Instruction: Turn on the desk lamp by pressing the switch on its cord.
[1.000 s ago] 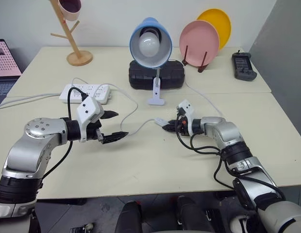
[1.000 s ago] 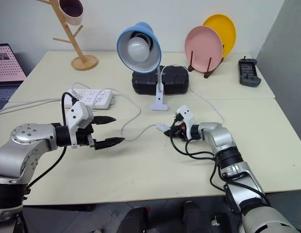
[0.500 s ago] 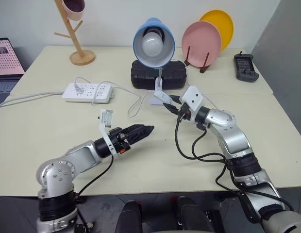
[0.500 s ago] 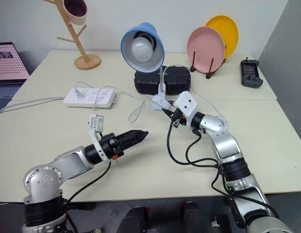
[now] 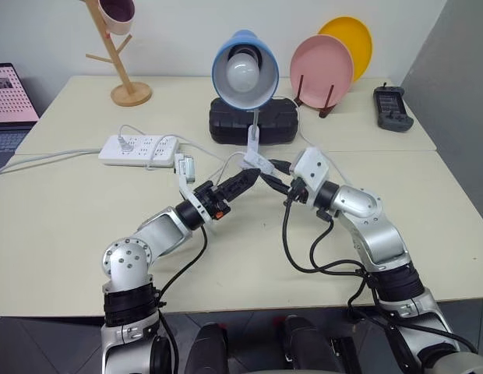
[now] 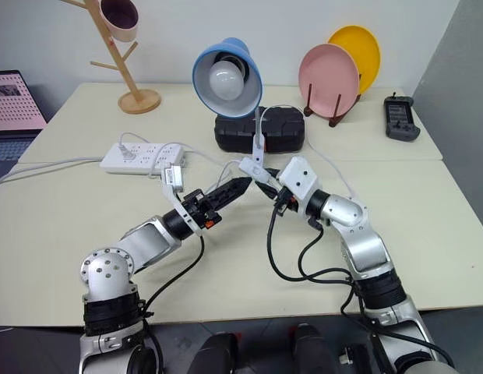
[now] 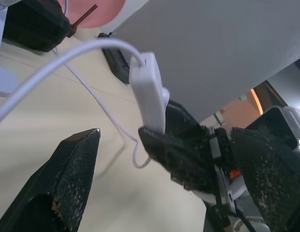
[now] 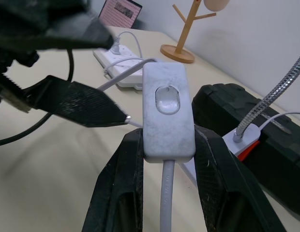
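Left eye view sets a cream table (image 5: 78, 234) against a white wall, carrying the desk lamp (image 5: 243, 70) with its blue shade and unlit bulb, pink and yellow plates (image 5: 329, 62), a power strip (image 5: 140, 148) and a wooden cup tree (image 5: 121, 54). Above mid-table both arms meet. The right gripper (image 8: 162, 159) is clamped on the lower end of the switch (image 8: 167, 108), holding it off the surface, long axis running on from its fingers, button facing the wrist camera. The cord (image 7: 67, 60) trails from the top end. The left gripper (image 5: 243, 181), fingers spread wide, points at the switch from the robot's left, one fingertip just beside it, so it looks the one to press.
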Available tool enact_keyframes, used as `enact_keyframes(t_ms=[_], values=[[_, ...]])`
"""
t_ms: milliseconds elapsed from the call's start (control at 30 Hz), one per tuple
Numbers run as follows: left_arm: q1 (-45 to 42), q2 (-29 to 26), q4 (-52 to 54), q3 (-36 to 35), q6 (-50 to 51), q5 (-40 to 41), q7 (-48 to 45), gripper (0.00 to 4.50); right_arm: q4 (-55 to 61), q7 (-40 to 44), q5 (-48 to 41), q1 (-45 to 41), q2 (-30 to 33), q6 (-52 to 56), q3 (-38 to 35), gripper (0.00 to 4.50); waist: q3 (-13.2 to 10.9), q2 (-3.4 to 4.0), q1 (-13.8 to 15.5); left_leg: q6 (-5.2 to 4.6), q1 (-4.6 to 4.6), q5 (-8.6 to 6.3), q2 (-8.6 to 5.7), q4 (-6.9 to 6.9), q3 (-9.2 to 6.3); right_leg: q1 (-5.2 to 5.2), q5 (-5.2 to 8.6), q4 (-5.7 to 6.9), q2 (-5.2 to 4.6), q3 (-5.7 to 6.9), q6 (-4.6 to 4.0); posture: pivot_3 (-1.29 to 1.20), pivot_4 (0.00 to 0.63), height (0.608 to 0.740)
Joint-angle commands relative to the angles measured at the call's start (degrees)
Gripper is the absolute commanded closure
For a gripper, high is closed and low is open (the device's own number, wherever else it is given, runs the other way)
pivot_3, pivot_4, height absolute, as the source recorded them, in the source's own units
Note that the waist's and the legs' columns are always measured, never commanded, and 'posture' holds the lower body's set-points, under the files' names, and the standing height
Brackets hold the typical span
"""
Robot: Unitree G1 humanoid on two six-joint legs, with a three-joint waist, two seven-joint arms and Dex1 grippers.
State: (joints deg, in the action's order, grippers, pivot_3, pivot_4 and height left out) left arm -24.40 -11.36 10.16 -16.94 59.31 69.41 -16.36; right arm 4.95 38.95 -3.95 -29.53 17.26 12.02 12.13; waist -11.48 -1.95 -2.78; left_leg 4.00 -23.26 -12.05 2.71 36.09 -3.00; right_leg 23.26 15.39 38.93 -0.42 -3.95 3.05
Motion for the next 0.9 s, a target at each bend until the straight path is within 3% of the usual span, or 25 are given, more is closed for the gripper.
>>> enact_keyframes(t_ms=[33,267,300,467,900], values=[[-1.21,-0.85,0.68,-0.02,-0.23,2.41,-0.92,0.0,2.72,0.22,-0.4,0.0,0.14,-1.82,-0.02,3.45,0.0,0.0,-0.05,0.0,0.0,0.0,0.0,0.0,0.01,0.0,0.0,0.0,0.0,-0.01,0.0,0.0,0.15,0.74],[-1.62,-0.79,-0.17,0.64,-0.78,2.75,-0.79,0.0,3.46,0.3,-0.71,0.43,0.26,-2.4,0.11,3.45,0.0,0.0,-0.03,0.0,0.0,0.0,0.0,0.0,0.01,0.0,0.0,-0.02,0.0,-0.01,0.01,0.0,0.15,0.74],[-1.62,-0.84,-0.25,0.75,-0.87,2.62,-0.89,0.38,3.67,0.27,-0.77,0.52,0.21,-2.44,0.14,3.45,0.0,0.0,-0.03,0.0,0.0,0.0,0.0,0.0,0.01,0.0,0.0,-0.02,0.0,-0.01,0.01,0.0,0.15,0.74],[-1.77,-0.82,-0.69,1.05,-1.38,2.24,-0.87,1.24,4.58,0.63,-0.85,0.94,0.19,-2.79,0.46,3.45,0.0,0.0,-0.03,0.0,0.0,0.0,0.0,-0.01,0.01,0.0,0.0,-0.02,0.0,-0.01,0.01,0.0,0.15,0.74],[-1.48,-1.03,-0.53,1.38,-1.88,2.54,-0.61,4.0,6.51,1.7,-0.84,1.43,0.08,-3.5,1.7,3.45,0.0,0.0,-0.01,0.0,0.0,0.0,0.0,-0.01,0.01,0.0,0.01,-0.04,0.0,-0.01,0.02,0.0,0.15,0.74]])
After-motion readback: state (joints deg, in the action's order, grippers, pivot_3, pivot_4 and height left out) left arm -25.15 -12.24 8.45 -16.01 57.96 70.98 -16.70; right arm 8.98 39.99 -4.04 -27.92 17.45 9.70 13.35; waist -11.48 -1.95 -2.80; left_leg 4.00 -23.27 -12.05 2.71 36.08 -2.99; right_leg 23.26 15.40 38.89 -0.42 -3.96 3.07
